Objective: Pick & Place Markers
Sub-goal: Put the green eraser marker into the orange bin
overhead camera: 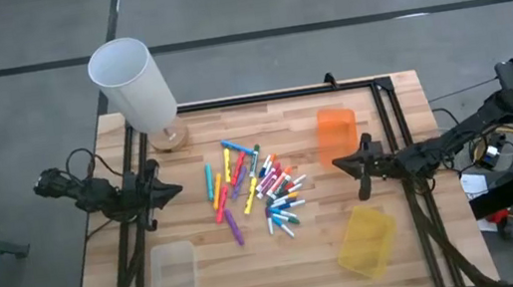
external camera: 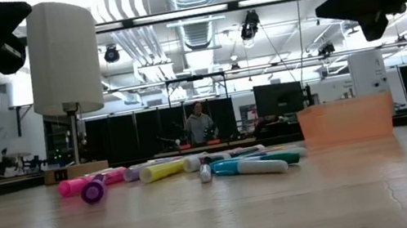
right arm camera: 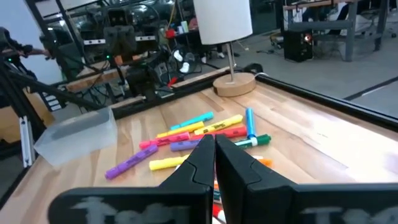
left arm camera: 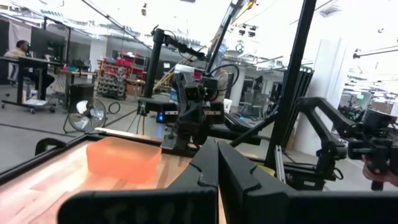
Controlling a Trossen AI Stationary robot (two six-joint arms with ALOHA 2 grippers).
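Several markers (overhead camera: 255,188) in yellow, pink, red, purple, blue, green and orange lie flat in a loose pile on the middle of the wooden table; they also show in the right wrist view (right arm camera: 193,138) and the low view (external camera: 188,169). My left gripper (overhead camera: 176,188) hovers shut at the table's left side, pointing toward the pile. My right gripper (overhead camera: 338,164) hovers shut to the right of the pile, its fingertips (right arm camera: 213,142) aimed at the markers. Neither touches anything.
A white lamp (overhead camera: 135,82) on a round wooden base (overhead camera: 171,135) stands at the far left. An orange bin (overhead camera: 336,131) sits far right, a yellow bin (overhead camera: 368,240) near right, a clear bin (overhead camera: 172,275) near left. A black frame (overhead camera: 391,135) edges the table.
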